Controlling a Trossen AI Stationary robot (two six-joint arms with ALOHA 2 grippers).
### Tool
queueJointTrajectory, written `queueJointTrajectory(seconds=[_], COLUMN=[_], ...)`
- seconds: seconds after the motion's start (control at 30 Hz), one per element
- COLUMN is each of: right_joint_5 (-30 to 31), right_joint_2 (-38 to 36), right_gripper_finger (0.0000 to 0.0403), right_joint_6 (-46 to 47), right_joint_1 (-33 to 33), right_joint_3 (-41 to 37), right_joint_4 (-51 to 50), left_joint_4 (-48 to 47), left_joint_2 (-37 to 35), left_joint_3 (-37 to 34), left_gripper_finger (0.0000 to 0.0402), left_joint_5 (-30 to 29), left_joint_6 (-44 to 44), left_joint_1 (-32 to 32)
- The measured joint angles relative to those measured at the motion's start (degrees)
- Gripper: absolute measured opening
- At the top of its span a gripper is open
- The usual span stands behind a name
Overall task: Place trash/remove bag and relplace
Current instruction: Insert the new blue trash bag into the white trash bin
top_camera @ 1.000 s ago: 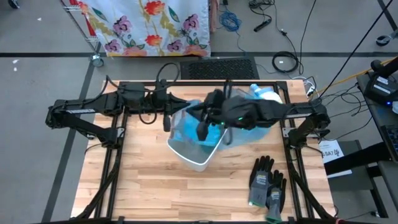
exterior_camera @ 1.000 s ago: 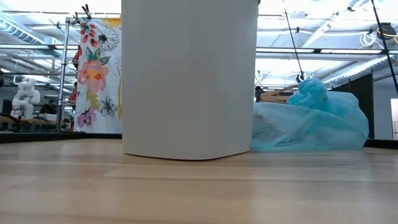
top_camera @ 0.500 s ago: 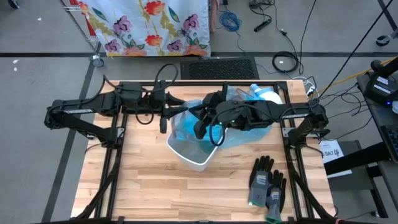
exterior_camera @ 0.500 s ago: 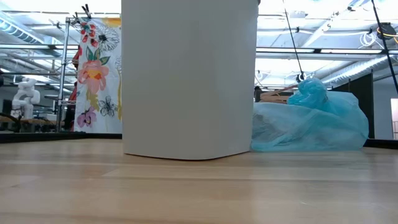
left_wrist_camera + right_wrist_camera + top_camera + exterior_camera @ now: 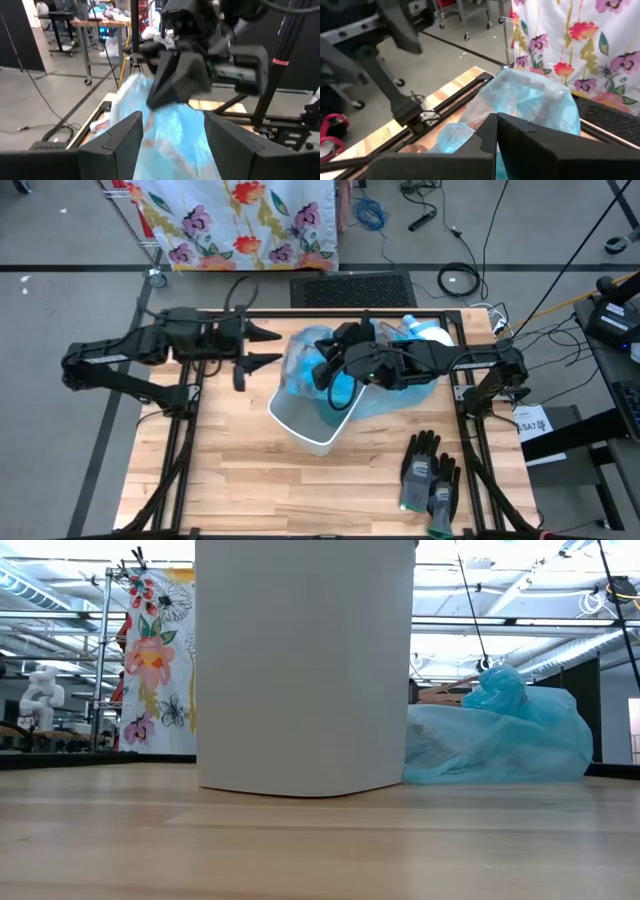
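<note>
Left gripper [image 5: 268,346] hangs open beside the bin [image 5: 312,418]; right gripper [image 5: 322,376], jaws closed, pinches the blue bag [image 5: 300,360]

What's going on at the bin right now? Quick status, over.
Left gripper open, clear of the blue bag. Right gripper shut, pinching the bag over the white bin. Tied full bag beside the bin, gloves off to the side.

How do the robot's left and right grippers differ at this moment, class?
The left gripper is open, fingers spread and empty; the right gripper is shut, pinching the blue bag. The left gripper hangs clear of the white bin, beside it; the right gripper sits over the bin's mouth. Both are dark, two-fingered, and point toward the bag.
</note>
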Motion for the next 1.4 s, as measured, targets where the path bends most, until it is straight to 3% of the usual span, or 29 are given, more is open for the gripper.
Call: queueJointTrajectory(seconds=[0.2, 0.4, 0.47, 0.8, 0.93, 1.13, 1.4], right_joint_5=[3.2, 5.2, 4.9, -7.5, -8.7, -9.5, -9.4], right_joint_2=[-0.7, -2.0, -2.2, -2.3, -2.3, -2.3, -2.5], right_gripper_finger=[0.0, 0.0, 0.0, 0.0, 0.0, 0.0, 0.0], right_joint_6=[1.4, 8.1, 10.1, 15.3, 16.6, 20.5, 25.0], right_joint_1=[1.1, 2.4, 2.9, 3.3, 3.9, 5.1, 6.5], right_joint_3=[0.0, 0.0, 0.0, 0.0, 0.0, 0.0, 0.0], right_joint_4=[-0.8, -6.6, -8.1, -8.4, -9.2, -15.4, -21.4], left_joint_4=[-9.5, -16.1, -16.1, -11.2, -7.2, -5.9, -5.2], left_joint_2=[-2.6, -0.4, 1.1, 6.8, 8.3, 9.9, 11.2], left_joint_3=[0.0, 0.0, 0.0, 0.0, 0.0, 0.0, 0.0], left_gripper_finger=[0.0215, 0.0215, 0.0215, 0.0215, 0.0215, 0.0215, 0.0215], left_joint_5=[-2.4, -2.5, -2.5, -3.1, -4.3, -11.5, -11.8], left_joint_6=[-6.8, -10.2, -10.3, -4.2, -2.5, -2.3, -2.7], left_joint_1=[0.0, 0.0, 0.0, 0.9, 2.6, 6.0, 10.0])
